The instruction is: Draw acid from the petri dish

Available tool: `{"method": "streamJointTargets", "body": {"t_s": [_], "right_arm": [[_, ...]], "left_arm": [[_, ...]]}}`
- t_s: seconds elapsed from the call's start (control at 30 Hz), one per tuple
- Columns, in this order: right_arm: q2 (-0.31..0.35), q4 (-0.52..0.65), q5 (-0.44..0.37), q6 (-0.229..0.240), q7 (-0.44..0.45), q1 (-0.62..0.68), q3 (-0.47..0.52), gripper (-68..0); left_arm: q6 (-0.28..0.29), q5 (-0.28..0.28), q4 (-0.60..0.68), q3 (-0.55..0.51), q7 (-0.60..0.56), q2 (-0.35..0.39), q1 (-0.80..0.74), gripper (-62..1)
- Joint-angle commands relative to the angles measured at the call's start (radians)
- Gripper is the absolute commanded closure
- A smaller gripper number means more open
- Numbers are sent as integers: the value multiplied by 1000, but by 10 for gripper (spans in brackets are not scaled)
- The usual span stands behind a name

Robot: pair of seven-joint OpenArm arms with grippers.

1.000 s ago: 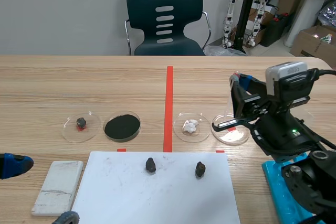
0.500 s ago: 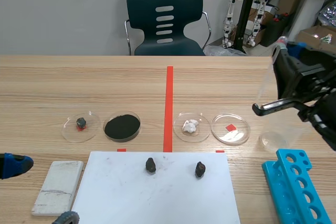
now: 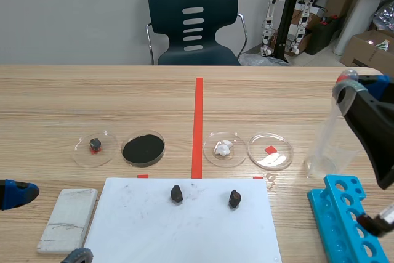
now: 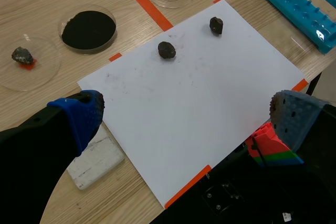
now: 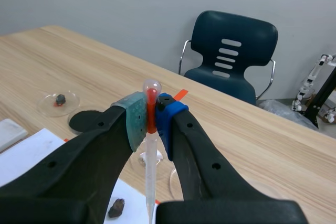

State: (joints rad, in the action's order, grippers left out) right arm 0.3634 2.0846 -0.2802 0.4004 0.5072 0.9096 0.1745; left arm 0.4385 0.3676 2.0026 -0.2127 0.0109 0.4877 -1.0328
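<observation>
A dark teal chair [image 3: 193, 20] stands behind the wooden table [image 3: 92, 97], before a plain grey wall [image 3: 74, 10].

— What stands on the bench [image 3: 74, 97]?
— Four dishes in a row: one holding a dark stone [image 3: 94, 145], one of black powder [image 3: 143, 148], one with a white lump [image 3: 223, 148], then a clear petri dish [image 3: 269, 151].
— And the right pincer [image 3: 362, 85]?
— Raised near the clear beaker [image 3: 325, 149], a pipette [image 3: 345, 79] bulb at its tip, a blue rack [image 3: 345, 214] below.

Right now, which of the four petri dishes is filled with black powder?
The dish just left of the orange-red tape line; the others show a dark stone, a white lump, or a small red square.
</observation>
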Motion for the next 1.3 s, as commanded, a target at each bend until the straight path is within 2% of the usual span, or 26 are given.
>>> {"method": "streamJointTargets", "body": {"t_s": [0.0,0.33,0.5,1.27], "right_arm": [[14,31,-11,-6,31,24,15,-48],[-13,157,-12,-6,45,189,81,-48],[-59,171,-12,-6,45,191,89,-49],[-58,171,-11,-10,22,190,89,-49]], "left_arm": [[-2,11,14,-3,-11,-7,3,-623],[-2,11,14,-3,-11,-8,3,-623],[-2,11,14,-3,-11,-8,3,-623],[-2,11,14,-3,-11,-8,3,-623]]}}
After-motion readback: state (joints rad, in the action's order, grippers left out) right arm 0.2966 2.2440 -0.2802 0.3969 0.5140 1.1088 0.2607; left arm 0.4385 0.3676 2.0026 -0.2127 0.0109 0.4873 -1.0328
